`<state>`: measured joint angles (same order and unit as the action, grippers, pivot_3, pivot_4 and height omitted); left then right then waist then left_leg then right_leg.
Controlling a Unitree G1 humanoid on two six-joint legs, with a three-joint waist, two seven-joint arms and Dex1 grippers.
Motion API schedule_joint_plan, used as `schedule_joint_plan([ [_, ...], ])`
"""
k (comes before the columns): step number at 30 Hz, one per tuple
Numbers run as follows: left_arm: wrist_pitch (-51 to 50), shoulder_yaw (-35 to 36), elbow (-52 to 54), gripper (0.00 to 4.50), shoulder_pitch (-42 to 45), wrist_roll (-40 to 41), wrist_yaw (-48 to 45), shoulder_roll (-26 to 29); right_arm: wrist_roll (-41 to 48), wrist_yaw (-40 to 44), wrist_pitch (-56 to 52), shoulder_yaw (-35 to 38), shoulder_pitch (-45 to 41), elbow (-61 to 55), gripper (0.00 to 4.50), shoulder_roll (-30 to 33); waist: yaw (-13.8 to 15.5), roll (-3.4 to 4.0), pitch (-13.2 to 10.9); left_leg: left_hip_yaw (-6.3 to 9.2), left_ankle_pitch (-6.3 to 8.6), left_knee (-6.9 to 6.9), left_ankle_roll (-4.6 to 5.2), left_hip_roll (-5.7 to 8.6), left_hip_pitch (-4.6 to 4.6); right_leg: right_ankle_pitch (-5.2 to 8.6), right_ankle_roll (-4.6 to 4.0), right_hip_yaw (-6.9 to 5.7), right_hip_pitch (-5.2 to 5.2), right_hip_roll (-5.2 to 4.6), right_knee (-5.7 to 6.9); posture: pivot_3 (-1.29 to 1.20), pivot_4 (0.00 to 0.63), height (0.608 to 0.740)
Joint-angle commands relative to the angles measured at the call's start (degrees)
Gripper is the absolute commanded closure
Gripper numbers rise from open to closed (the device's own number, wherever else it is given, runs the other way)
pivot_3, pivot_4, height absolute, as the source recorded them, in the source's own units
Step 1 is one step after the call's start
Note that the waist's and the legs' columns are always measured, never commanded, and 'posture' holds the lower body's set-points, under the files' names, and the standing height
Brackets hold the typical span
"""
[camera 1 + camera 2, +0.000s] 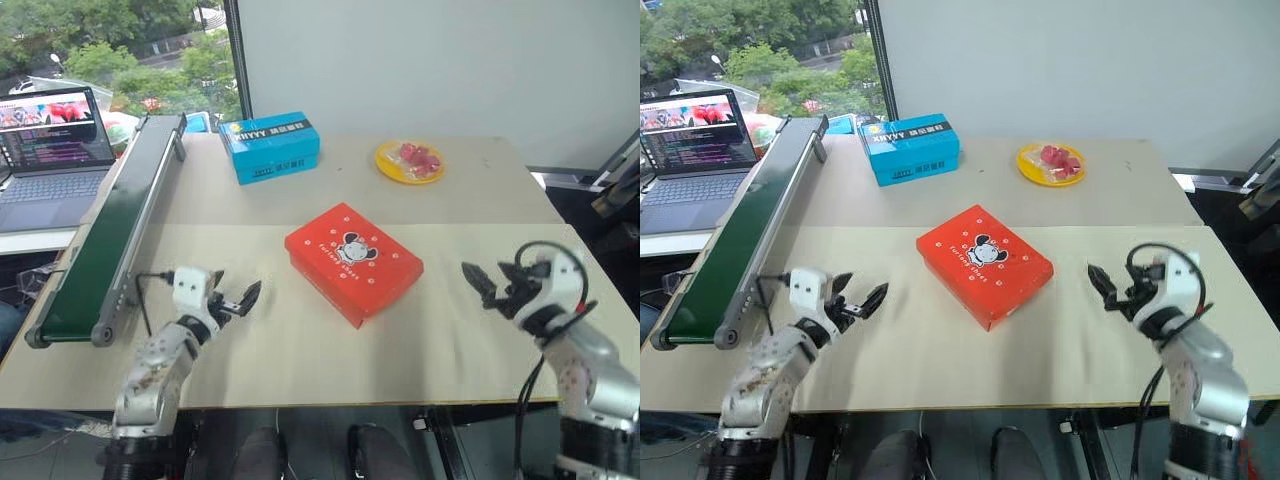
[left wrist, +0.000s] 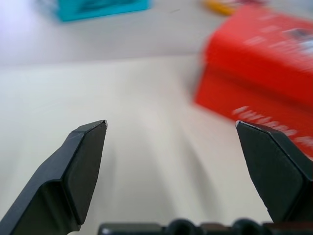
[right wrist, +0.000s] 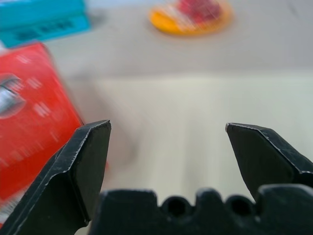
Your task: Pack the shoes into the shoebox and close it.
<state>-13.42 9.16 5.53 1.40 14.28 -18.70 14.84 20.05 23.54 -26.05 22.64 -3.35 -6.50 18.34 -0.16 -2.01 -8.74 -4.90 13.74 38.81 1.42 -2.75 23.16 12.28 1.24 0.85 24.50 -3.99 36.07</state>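
The red-orange shoebox lies shut in the middle of the table, its dotted lid with the mouse picture facing up. The shoes are hidden from view. My left gripper hovers low over the table to the left of the box, open and empty; in the left wrist view this gripper points past the box's side. My right gripper is to the right of the box, also open and empty; in the right wrist view it has the box off to one side.
A blue box with white lettering and a yellow plate with red pieces stand at the back of the table. A green conveyor runs along the left edge, with a laptop beyond it.
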Motion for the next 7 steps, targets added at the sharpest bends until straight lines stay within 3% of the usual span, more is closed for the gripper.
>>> schedule_joint_plan([
  [1, 7.5, -0.2, -2.5, 0.00, -1.8, -3.2, 3.2, -2.6, -4.4, -3.5, 8.6, -3.3, 1.7, 0.9, 0.04, -3.4, -0.1, 0.03, 0.0, 0.01, 0.01, 0.01, 0.01, 0.01, -0.01, 0.00, 0.00, 0.02, -0.01, -0.01, 0.00, 0.00, 0.150, 0.740],
  [7, 10.8, -0.7, -5.4, 0.00, -2.7, -5.0, 4.8, -4.5, -8.4, -5.2, 15.9, -7.4, 2.6, 6.2, 0.04, -5.6, -0.5, 0.03, 0.0, 0.04, 0.05, 0.03, 0.08, 0.03, 0.00, 0.01, 0.03, -0.02, -0.05, -0.05, -0.04, 0.00, 0.150, 0.740],
])
